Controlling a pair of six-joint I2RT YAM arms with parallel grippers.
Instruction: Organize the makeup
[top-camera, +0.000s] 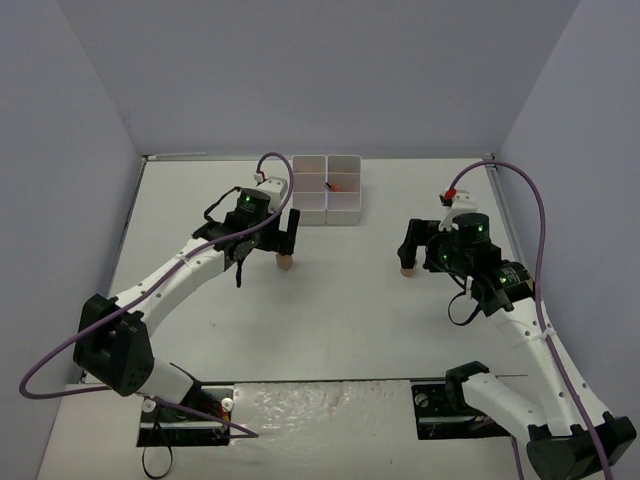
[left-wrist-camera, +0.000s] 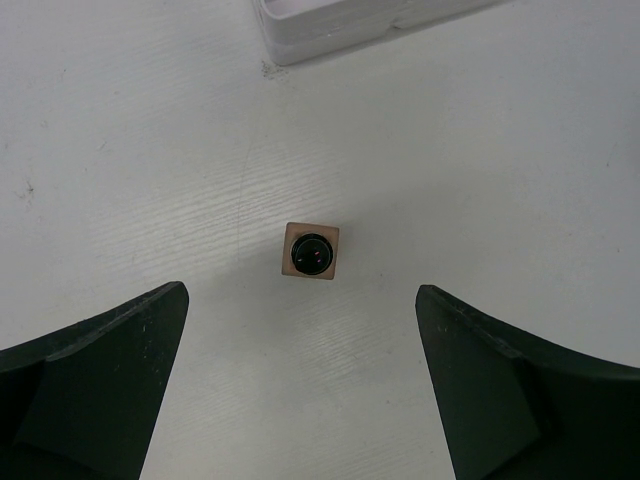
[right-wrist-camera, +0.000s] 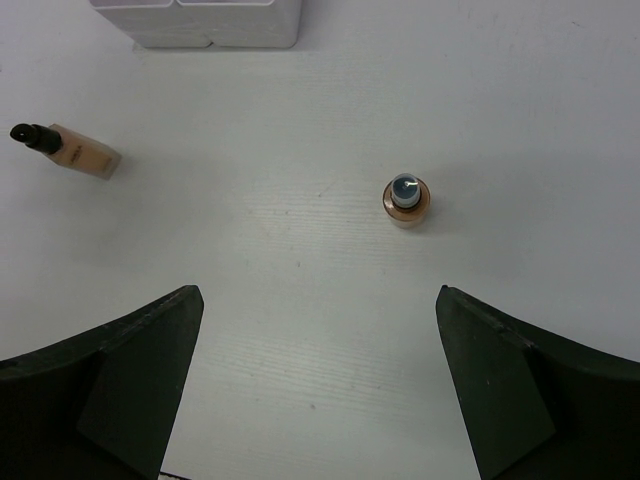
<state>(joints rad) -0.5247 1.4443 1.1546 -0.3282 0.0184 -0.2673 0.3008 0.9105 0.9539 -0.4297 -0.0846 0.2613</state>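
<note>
White worktop (top-camera: 330, 330) bears two tan capped bottles (top-camera: 285, 263) (top-camera: 407, 268), seemingly unsorted, outside the gridded white box (top-camera: 327, 190), with left gripper (left-wrist-camera: 300, 300) and right gripper (right-wrist-camera: 320, 295) spread empty.

A box (top-camera: 310, 214) sits at the back middle of the worktop (top-camera: 330, 320), with a small item (top-camera: 335, 185) in a right-hand compartment. The left bottle (top-camera: 284, 263) stands just before the box's left corner, and the right bottle (top-camera: 407, 268) stands well apart to the right.

No legible text, no labels or numbers — nothing readable

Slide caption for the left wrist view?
Open left gripper hovers over upright square tan bottle with black cap on white table.
</note>
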